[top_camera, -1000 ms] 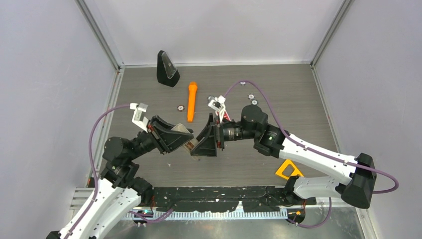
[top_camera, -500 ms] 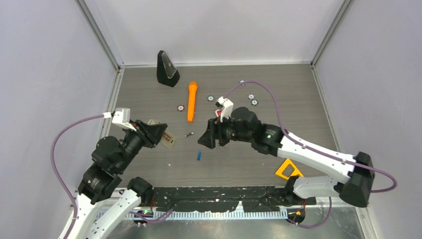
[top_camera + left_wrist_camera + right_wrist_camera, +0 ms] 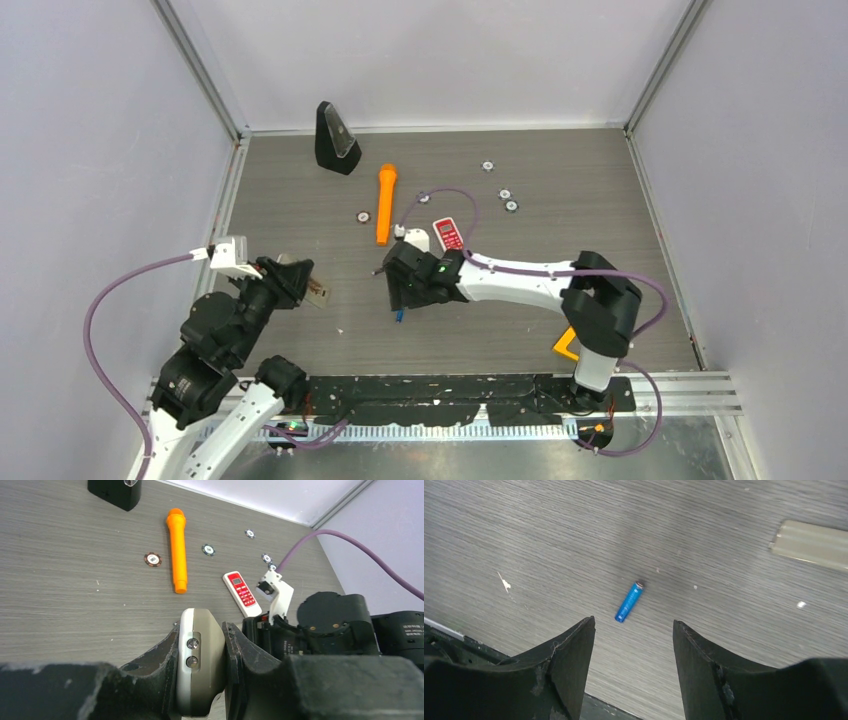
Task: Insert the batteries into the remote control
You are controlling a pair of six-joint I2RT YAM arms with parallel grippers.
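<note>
The left claw (image 3: pixel 201 647) pinches a grey remote (image 3: pixel 199 672). The right claw (image 3: pixel 633 626), spread, points down over a blue battery (image 3: pixel 629 601).

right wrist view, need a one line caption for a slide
Open right gripper hovers over a blue battery lying loose on the grey wood-grain table.

Left arm (image 3: pixel 215 345) bent near left edge; left gripper (image 3: pixel 201 630) clamped on remote (image 3: pixel 199 675). Right arm (image 3: pixel 520 270) stretched low toward centre; right gripper (image 3: pixel 634 625) pointing down, jaws apart.
</note>
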